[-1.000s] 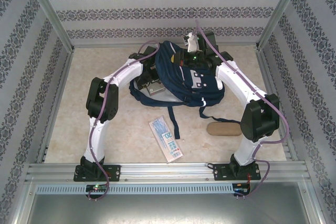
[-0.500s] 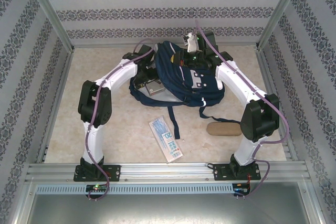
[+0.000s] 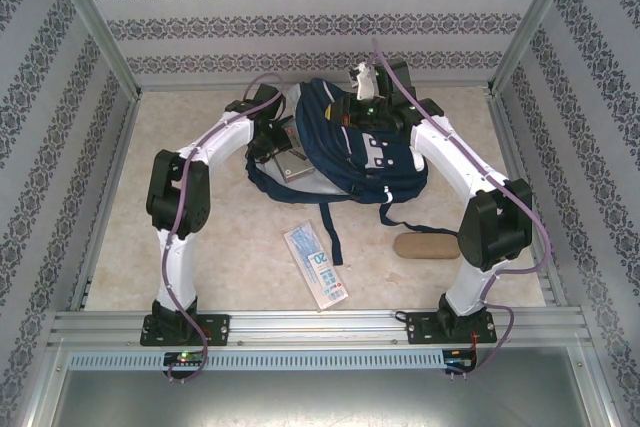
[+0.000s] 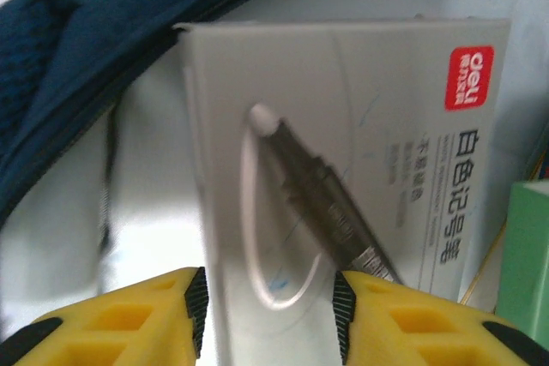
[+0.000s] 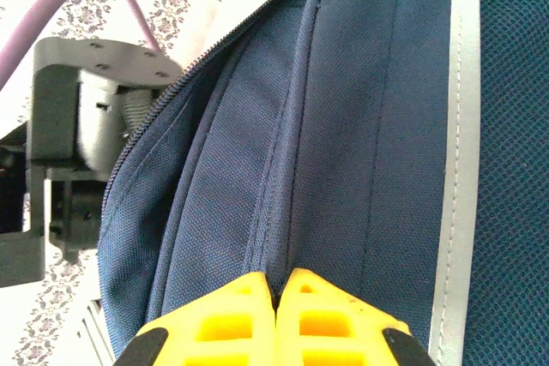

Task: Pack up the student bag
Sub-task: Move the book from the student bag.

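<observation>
The only brand I can actually read is the red deli logo point(image 4: 468, 77) in the corner of a white cardboard box point(image 4: 343, 126). It has grey Chinese characters running down one side and a printed picture of a dark pen. The box sits inside the opening of the student bag point(image 3: 345, 152), right beside something pale green point(image 4: 525, 246). The left gripper point(image 4: 268, 315) has chunky yellow fingers point(image 4: 129, 323) with black ribbed pads. They stand apart over the box face, and I honestly can't tell if they're pinching it. The right gripper point(image 5: 276, 285) is clenched on a ridge of the bag's fabric. That fabric is a tight navy nylon weave with stitched seams, a zip line and a pale grey-white stripe. The bag is slumped at the far middle of the beige table point(image 3: 200, 247), between the two arms. On the near side there's a flat white-and-blue packet point(image 3: 318, 267) printed with "20", and a tan oblong pouch point(image 3: 425, 245) to its right.
</observation>
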You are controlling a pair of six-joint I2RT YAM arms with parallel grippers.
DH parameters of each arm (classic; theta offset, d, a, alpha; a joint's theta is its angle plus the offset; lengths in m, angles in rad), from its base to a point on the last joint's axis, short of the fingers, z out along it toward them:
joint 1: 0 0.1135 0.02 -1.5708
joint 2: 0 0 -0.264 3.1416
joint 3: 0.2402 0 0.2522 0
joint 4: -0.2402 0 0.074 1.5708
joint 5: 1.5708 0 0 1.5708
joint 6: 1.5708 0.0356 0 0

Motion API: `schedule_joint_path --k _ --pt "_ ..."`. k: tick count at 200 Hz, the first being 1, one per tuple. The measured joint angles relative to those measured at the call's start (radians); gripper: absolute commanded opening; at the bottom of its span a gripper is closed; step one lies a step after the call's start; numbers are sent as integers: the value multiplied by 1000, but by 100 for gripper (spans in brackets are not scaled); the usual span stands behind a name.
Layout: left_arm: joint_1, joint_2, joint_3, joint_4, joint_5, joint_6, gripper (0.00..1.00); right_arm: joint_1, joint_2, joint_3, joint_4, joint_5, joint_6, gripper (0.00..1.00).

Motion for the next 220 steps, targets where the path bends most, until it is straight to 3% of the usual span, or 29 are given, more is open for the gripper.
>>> schedule_joint_path --k 65,104,123,220 --pt "-13 79 102 6 31 27 46 1 -1 -1 0 -2 0 1" --pt "-24 126 168 14 71 95 55 3 -1 -1 0 -2 0 1" --pt "-27 161 219 15 90 127 51 3 -1 -1 0 -2 0 1" --pt "-28 230 311 28 200 222 66 2 -1 -1 -16 10 0 1"
